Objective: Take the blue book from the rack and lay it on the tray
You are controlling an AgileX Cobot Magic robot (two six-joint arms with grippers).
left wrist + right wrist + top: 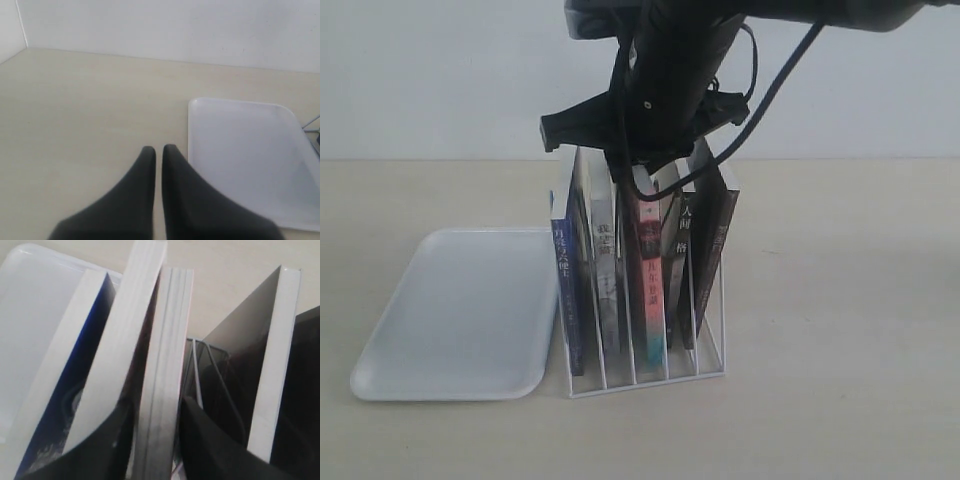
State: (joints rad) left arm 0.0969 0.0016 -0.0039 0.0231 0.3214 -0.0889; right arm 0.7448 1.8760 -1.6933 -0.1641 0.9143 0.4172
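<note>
Right pincer (156, 410) straddles red-and-teal-spined book (648, 290); clamped or not, cannot tell. Blue book (565, 290) at left end of rack (650, 383), untouched. Risk: wrong book lifts, tipping rack.

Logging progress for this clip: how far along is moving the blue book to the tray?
Done: nothing; the blue book stands in the end slot of the rack, and the tray beside it holds no book. In hand: the right gripper is over the rack, fingers astride a middle book, not the blue one. Left: grip the blue book, lift it out, lay it on the tray.
</note>
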